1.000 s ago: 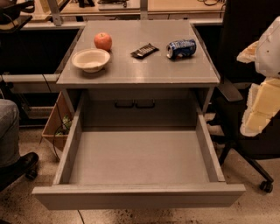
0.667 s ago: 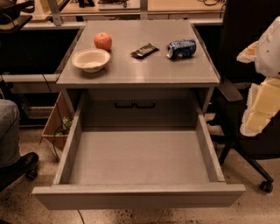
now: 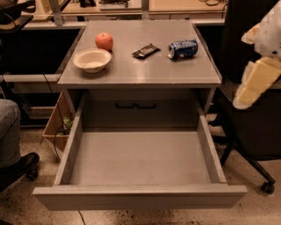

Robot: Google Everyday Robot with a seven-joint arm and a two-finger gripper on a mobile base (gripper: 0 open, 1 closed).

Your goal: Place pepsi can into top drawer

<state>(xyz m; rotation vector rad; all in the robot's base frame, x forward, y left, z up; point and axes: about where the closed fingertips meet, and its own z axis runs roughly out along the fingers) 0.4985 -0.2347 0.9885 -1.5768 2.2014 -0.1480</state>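
While the blue, dented pepsi can [image 3: 183,48] is laid sideways at 2 o'clock on the cabinet top [image 3: 145,70], above the open top drawer [image 3: 140,196], the gripper [image 3: 254,85] at 3 o'clock is cropped, open and empty.

A speckled floor [image 3: 263,213] lies below. A black wheeled office chair [image 3: 257,138] stands right, a cardboard box [image 3: 53,126] left, and wood-topped desks [image 3: 184,6] run along the far side. The gripper [image 3: 250,90] hangs at the right edge, before the chair.
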